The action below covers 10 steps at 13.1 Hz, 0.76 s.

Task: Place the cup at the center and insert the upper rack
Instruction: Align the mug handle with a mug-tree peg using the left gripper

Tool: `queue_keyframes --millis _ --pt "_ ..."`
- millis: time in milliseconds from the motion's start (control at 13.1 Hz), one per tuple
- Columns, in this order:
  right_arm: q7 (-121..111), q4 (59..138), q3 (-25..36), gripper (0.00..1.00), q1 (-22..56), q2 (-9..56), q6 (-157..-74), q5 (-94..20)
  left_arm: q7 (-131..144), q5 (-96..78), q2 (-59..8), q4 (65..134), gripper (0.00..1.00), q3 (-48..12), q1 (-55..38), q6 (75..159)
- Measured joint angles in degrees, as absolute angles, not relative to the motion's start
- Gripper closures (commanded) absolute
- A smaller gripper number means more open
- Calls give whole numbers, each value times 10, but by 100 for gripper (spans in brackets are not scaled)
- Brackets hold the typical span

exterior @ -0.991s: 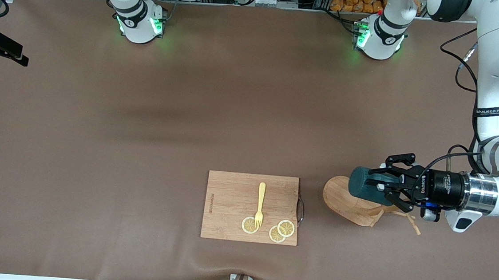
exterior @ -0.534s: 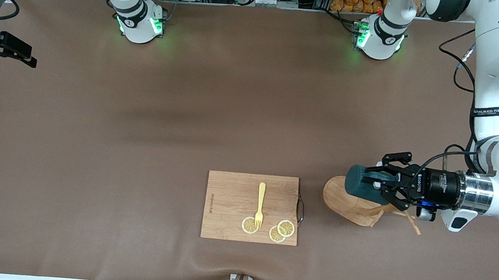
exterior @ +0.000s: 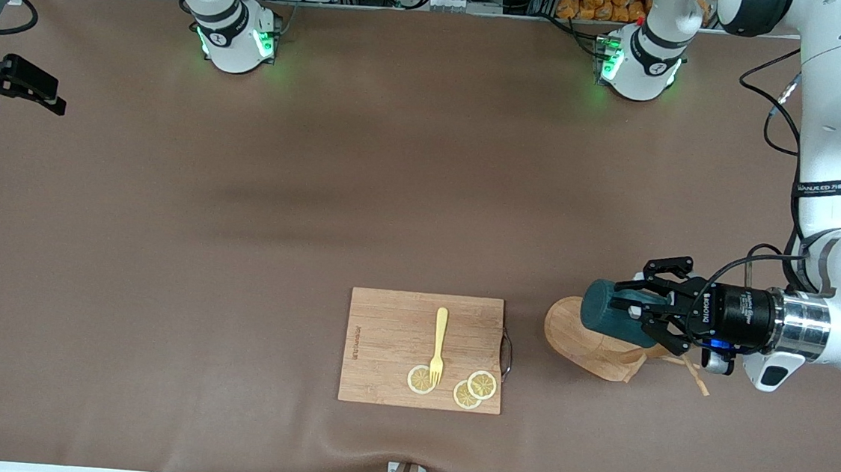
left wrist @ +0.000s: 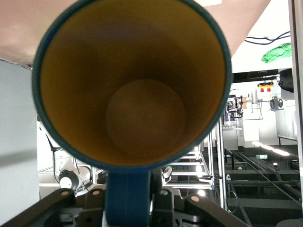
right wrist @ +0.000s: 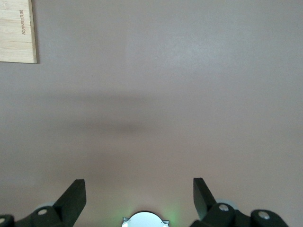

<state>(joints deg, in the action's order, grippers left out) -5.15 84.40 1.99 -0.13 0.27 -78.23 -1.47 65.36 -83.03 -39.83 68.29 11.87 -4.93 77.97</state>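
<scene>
Left gripper (exterior: 636, 311) grasps the cup (exterior: 604, 311) sideways over the upper rack (exterior: 586, 341), base toward nine o'clock; right gripper (right wrist: 139, 191) waits, released.

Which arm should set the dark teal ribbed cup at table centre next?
Left. The left gripper is already shut on the dark teal ribbed cup, held sideways over the wooden mug tree's oval base. The right gripper is open, over bare table.
</scene>
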Motion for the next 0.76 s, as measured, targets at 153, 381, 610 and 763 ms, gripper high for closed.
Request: queue_keyframes --millis 153,381,610,763 --pt "-51 844 20 0 -1 3 -782 -15 651 -830 -398 683 100 119 -49 780" --pt "-51 845 20 0 -1 3 -782 -15 650 -830 -399 684 100 118 -51 780" --pt "-51 845 20 0 -1 3 -783 -15 647 -830 -399 684 100 118 -52 780" --pt "-51 845 21 0 -1 3 -783 -15 646 -830 -399 684 100 118 -52 780"
